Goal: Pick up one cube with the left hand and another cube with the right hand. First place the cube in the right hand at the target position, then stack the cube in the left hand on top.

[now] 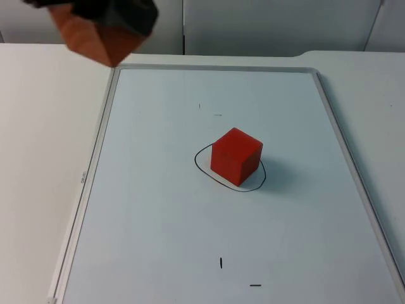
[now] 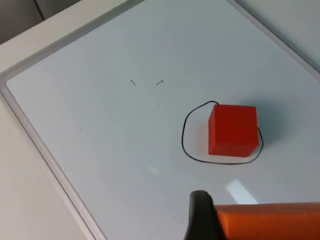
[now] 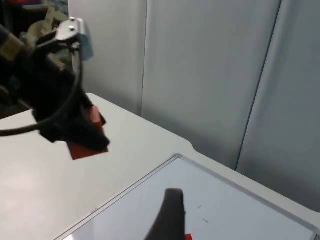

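A red cube (image 1: 235,156) (image 2: 232,130) rests on the whiteboard (image 1: 158,221), inside a hand-drawn black oval (image 1: 201,166) (image 2: 186,142). My left gripper (image 1: 107,25) hangs high over the board's far left corner, shut on an orange-red cube (image 1: 95,39) (image 2: 270,220). One of its black fingertips (image 2: 200,215) presses against that cube's side. The right wrist view catches the left gripper (image 3: 60,105) with its cube (image 3: 82,145) in the air above the table. My right gripper (image 3: 170,220) is raised and points across the board's far edge towards the left arm.
A grey frame (image 1: 101,139) borders the whiteboard, which lies on the white table (image 1: 38,158). Short pen marks (image 1: 221,262) sit near the board's front. The grey partition wall (image 3: 210,75) stands behind the table.
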Controlling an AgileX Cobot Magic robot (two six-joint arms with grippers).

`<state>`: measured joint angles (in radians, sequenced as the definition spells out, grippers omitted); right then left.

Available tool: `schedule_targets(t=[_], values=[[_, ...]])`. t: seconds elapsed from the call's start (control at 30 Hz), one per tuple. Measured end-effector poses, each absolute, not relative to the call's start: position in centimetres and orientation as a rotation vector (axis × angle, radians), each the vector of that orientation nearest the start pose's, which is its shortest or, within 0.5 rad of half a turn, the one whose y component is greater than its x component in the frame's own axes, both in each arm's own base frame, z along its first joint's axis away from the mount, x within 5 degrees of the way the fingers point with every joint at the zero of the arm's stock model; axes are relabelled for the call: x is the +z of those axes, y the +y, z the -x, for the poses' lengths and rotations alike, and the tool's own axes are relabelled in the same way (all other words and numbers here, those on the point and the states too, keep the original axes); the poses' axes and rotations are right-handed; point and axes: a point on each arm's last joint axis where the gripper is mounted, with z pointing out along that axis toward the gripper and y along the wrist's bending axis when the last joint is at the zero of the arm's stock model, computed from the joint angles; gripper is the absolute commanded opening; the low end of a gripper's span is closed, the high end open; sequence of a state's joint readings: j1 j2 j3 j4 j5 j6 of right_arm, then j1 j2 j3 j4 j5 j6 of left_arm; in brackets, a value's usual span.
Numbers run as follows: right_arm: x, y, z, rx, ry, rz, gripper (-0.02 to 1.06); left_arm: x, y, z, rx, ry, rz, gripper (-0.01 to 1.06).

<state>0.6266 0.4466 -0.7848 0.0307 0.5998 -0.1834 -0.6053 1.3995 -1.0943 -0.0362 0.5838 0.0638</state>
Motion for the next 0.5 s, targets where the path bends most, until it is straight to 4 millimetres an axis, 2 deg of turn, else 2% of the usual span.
schedule_targets(t=[0.13,0.17,0.27,0.3,0.43,0.5], values=[[38.7,4.2,-5.7,0.340,1.617,0.688,0.75,29.0,-20.2,-28.5,-0.306,2.325,-0.773,0.19],[38.7,4.2,-5.7,0.340,1.617,0.688,0.75,29.0,-20.2,-28.5,-0.306,2.325,-0.773,0.19],[38.7,4.2,-5.7,0.324,1.614,0.692,0.75,27.6,-22.7,-30.7,-0.320,2.351,-0.812,0.19],[38.7,4.2,-5.7,0.324,1.614,0.692,0.75,27.6,-22.7,-30.7,-0.320,2.351,-0.812,0.19],[38.7,4.2,-5.7,0.324,1.614,0.692,0.75,25.5,-25.8,-31.9,-0.334,2.369,-0.875,0.19],[38.7,4.2,-5.7,0.324,1.614,0.692,0.75,24.8,-26.5,-32.1,-0.336,2.377,-0.890,0.19]])
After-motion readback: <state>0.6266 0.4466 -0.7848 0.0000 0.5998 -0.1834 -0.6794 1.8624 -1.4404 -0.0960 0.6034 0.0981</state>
